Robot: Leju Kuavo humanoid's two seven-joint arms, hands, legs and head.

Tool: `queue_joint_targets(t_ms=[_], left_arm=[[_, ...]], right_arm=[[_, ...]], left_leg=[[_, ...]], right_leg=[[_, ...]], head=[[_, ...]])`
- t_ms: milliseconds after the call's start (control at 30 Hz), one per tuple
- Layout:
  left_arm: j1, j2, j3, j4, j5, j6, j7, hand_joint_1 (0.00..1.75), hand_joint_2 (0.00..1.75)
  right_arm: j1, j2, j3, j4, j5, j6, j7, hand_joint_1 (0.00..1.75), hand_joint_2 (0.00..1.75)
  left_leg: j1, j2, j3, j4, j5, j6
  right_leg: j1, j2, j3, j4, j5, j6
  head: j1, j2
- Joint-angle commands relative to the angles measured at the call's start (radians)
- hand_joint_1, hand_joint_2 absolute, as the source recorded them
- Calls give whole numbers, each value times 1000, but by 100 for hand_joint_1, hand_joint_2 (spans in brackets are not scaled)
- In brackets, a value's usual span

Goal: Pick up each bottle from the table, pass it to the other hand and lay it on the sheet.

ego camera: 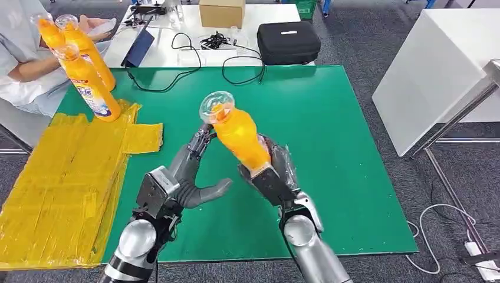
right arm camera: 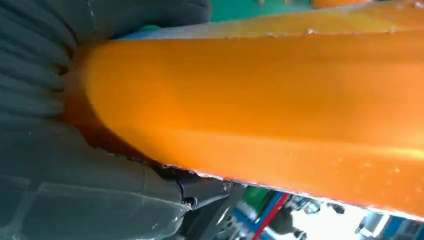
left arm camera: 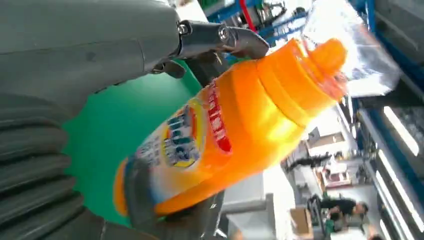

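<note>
My right hand (ego camera: 268, 174) grips the lower body of an orange bottle (ego camera: 239, 135) with a clear cap, tilted with its top toward my left, above the green table (ego camera: 330, 130). The bottle's orange side (right arm camera: 260, 110) runs close past the right wrist camera. My left hand (ego camera: 183, 180) is beside it with fingers spread; its fingertips (ego camera: 203, 137) reach up near the bottle's neck. In the left wrist view the bottle (left arm camera: 225, 135) shows its blue and red label. The yellow sheet (ego camera: 59, 183) covers the table's left side. Several more orange bottles (ego camera: 88, 82) stand upright at the far left near a person (ego camera: 23, 53).
A black case (ego camera: 288, 41), a cardboard box (ego camera: 221, 12), cables (ego camera: 212, 44) and a dark tablet (ego camera: 138, 47) lie on the white table beyond. A white cabinet (ego camera: 436, 71) stands at the right. Loose cables trail on the carpet at lower right.
</note>
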Motion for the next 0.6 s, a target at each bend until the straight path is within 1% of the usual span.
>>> queue_joint_targets(t_ms=[33, 100, 133, 167, 200, 233, 267, 367, 400, 433, 500, 600], left_arm=[[-36, 15, 19, 47, 26, -1, 9, 0, 175], [-35, 14, 19, 47, 26, -1, 9, 0, 175], [-35, 14, 19, 47, 26, -1, 9, 0, 175], [-35, 13, 18, 48, 26, -1, 9, 0, 175], [-35, 12, 19, 49, 31, -2, 9, 0, 175], [-36, 10, 25, 51, 45, -2, 9, 0, 175], [-39, 11, 32, 52, 55, 0, 8, 0, 175], [-46, 12, 58, 52, 95, 0, 8, 0, 175], [-49, 12, 65, 53, 105, 0, 10, 0, 175], [-52, 13, 74, 58, 119, -1, 14, 0, 175], [-56, 14, 81, 66, 127, -1, 16, 0, 175], [-60, 10, 84, 84, 134, 1, 17, 0, 175]], right_arm=[[-33, 2, 138, 48, 6, 7, -6, 150, 175], [-34, -1, 137, 48, 5, 8, -7, 150, 175], [-34, -1, 137, 48, 5, 8, -7, 150, 175], [-35, -4, 136, 48, 4, 9, -7, 150, 175], [-36, -7, 143, 46, 4, 11, -8, 148, 175], [-36, -8, 162, 43, 11, 13, -13, 154, 175], [-33, -5, 181, 41, 18, 13, -17, 154, 175], [-24, -5, 233, 32, 28, 14, -23, 157, 175], [-23, -8, 251, 30, 49, 1, -23, 154, 175], [-22, -8, 268, 30, 56, -3, -23, 157, 175], [-22, -10, 286, 34, 56, 0, -22, 157, 175], [-23, -15, 318, 44, 83, -21, -19, 157, 175]], left_leg=[[0, 1, 3, 0, -1, -1], [0, 0, 2, 0, -1, -1], [1, 1, 5, 0, -2, -2], [1, 1, 3, 0, -1, -1], [1, 2, 5, 0, -2, -2], [1, 1, 4, 0, -2, -2], [0, 0, 2, -1, -1, -1], [0, 1, 3, 0, -1, -2], [0, 2, 4, 0, -2, -2], [1, 2, 5, 0, -3, -3], [1, 0, 2, 0, -1, -2], [1, 0, 5, 0, -2, -3]], right_leg=[[1, 0, 2, -1, -1, -1], [0, 0, 2, -1, -1, -1], [1, 0, 5, -1, -2, -1], [0, 0, 3, -1, -1, -1], [1, 0, 5, -1, -2, -2], [1, 0, 4, -1, -1, -1], [0, -1, 2, -1, -1, -1], [0, 0, 3, -1, -1, -1], [1, 1, 4, 0, -2, -2], [1, 1, 5, 0, -2, -2], [1, 0, 2, -1, -1, -1], [1, -2, 5, -1, -2, -2]], head=[[0, 0], [0, 0], [0, 0], [1, 0], [0, 0], [0, 0], [0, 0], [0, 0], [0, 0], [0, 0], [0, 0], [0, 0]])
